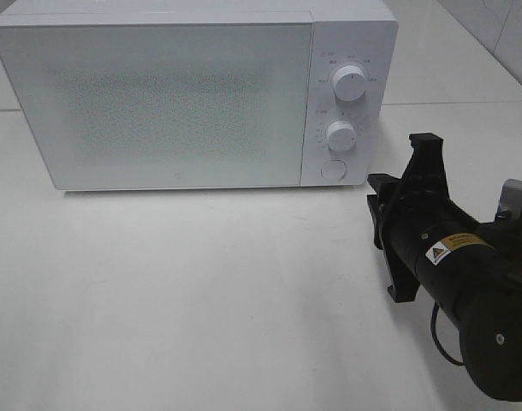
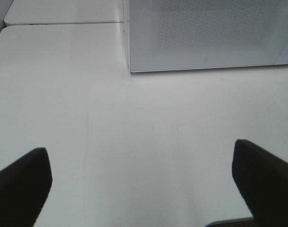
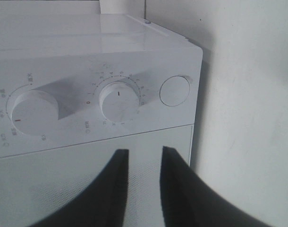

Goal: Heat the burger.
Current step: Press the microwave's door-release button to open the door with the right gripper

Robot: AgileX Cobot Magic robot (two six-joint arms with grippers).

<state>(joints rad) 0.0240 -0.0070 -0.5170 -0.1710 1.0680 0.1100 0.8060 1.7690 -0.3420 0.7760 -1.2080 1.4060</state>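
Right arm [image 1: 466,265] sits nearest, black, stretched toward the control end of the microwave [image 1: 158,94].

Right gripper [image 3: 143,152]: fingers drawn nearly together with a slim gap between them, grasping nothing.
- Just ahead of the fingertips is the edge of the shut door [image 3: 87,189].
- Just beyond them on the panel is the lower knob [image 3: 118,100], with the round button [image 3: 174,91] to one side and the upper knob [image 3: 33,111] to the other.
- No contact with any of these.

Left gripper [image 2: 140,149]: fingers spread wide, released, empty. Bare white table [image 2: 134,109] lies under and ahead of them, with the microwave front well beyond.

Burger: not visible in any view. It is neither between either pair of fingers nor on the table that shows. The frosted door hides the inside, so I cannot tell whether it is in there.

Progress, my reading:
- With the door shut and the table bare, loading looks done.
- The job seems to be at the controls.
- Knob marks are too faint to say whether a time is set.
- Left to do: set the knob and start heating.
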